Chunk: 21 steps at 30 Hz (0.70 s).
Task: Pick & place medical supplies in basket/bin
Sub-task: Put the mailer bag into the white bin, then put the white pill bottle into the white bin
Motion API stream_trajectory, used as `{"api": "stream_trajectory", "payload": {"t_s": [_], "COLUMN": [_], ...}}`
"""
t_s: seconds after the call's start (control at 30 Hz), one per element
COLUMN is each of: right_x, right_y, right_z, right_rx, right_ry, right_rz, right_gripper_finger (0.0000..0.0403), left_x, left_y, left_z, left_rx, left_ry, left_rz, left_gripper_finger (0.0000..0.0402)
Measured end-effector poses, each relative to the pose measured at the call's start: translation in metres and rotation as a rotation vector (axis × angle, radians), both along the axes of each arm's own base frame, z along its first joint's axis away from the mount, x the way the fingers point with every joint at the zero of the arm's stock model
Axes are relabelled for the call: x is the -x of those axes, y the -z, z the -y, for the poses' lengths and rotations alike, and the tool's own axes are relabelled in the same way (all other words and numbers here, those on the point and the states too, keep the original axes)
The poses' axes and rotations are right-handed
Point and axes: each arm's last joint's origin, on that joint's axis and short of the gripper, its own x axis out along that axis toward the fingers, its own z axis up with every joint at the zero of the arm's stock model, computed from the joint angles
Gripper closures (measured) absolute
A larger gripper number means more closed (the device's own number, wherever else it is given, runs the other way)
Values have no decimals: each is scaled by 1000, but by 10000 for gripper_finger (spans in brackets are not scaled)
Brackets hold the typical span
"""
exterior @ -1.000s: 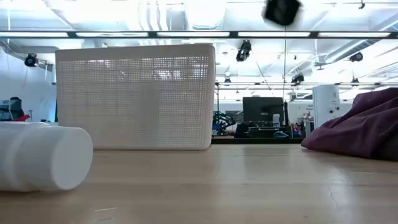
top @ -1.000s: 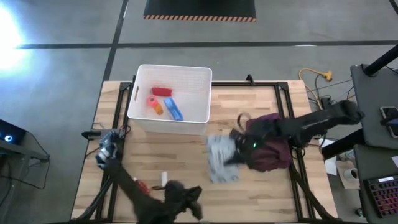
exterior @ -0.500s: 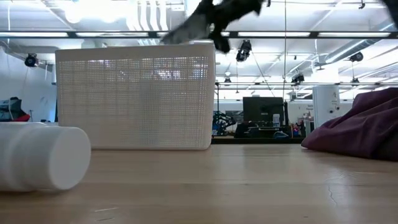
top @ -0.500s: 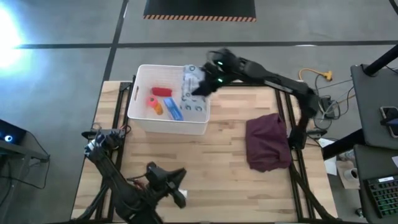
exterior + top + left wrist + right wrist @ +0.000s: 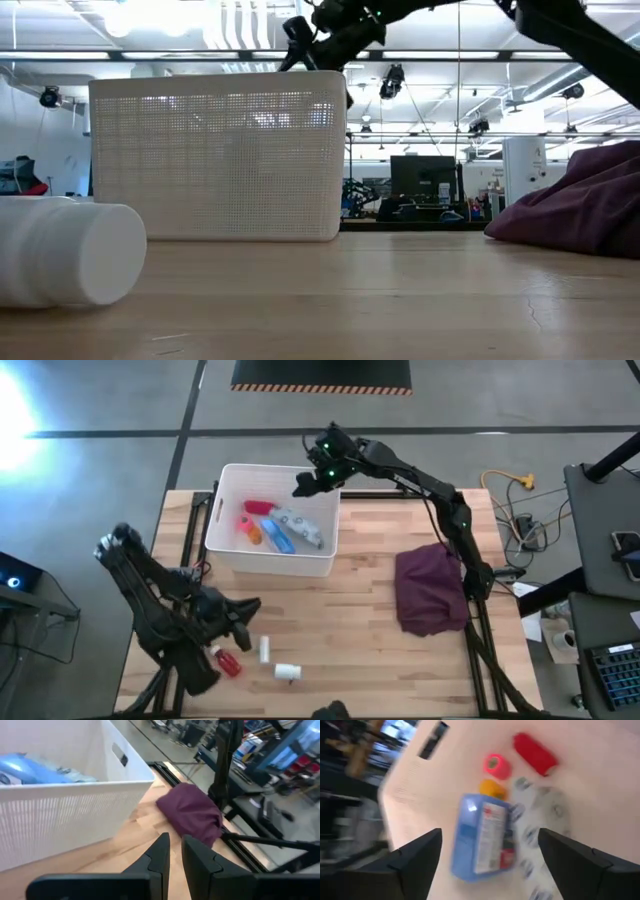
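The white basket [image 5: 225, 545] stands at the table's far left. On its floor lie a red item [image 5: 259, 507], a pink roll [image 5: 496, 766], an orange item [image 5: 492, 788], the blue-white box [image 5: 482, 837] and the pale wipes pack [image 5: 301, 526]. My right gripper [image 5: 304, 484] hangs open above the basket's far right corner, holding nothing. My left gripper [image 5: 247, 609] is shut and empty over the near left of the table. By it lie a red bottle [image 5: 228, 663], a white tube [image 5: 264, 649] and a white bottle [image 5: 288, 672].
A dark maroon cloth [image 5: 432, 588] lies bunched at the table's right side. In the low view the white bottle [image 5: 70, 252] lies on its side at the near left, in front of the basket [image 5: 215, 155]. Bare wood lies between basket and cloth.
My right gripper has carried the wipes pack up from beside the maroon cloth to the basket at the far left, opened and let go; the pack now lies inside the basket. My left arm has swung from the near edge toward the table's left and farther in.
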Motion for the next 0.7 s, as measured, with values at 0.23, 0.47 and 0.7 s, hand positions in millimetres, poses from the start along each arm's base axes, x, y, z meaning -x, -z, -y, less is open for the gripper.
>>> {"api": "stream_trajectory", "payload": {"t_s": [0.23, 0.47, 0.7], "right_x": [21, 40, 70], "right_y": [-27, -32, -15], "right_z": [-66, -173, -246], "right_rx": [353, 621, 624], "right_ry": [-183, -610, -766], "right_rz": [-229, -425, -421], "right_gripper_finger": [67, 73, 74], "left_x": [13, -7, -32], "left_y": [34, 82, 110], "left_z": [-15, 0, 19], "left_rx": [37, 40, 19], "left_ry": [180, 416, 590], "left_rz": [-32, -172, -409], "left_gripper_finger": [371, 335, 228]}}
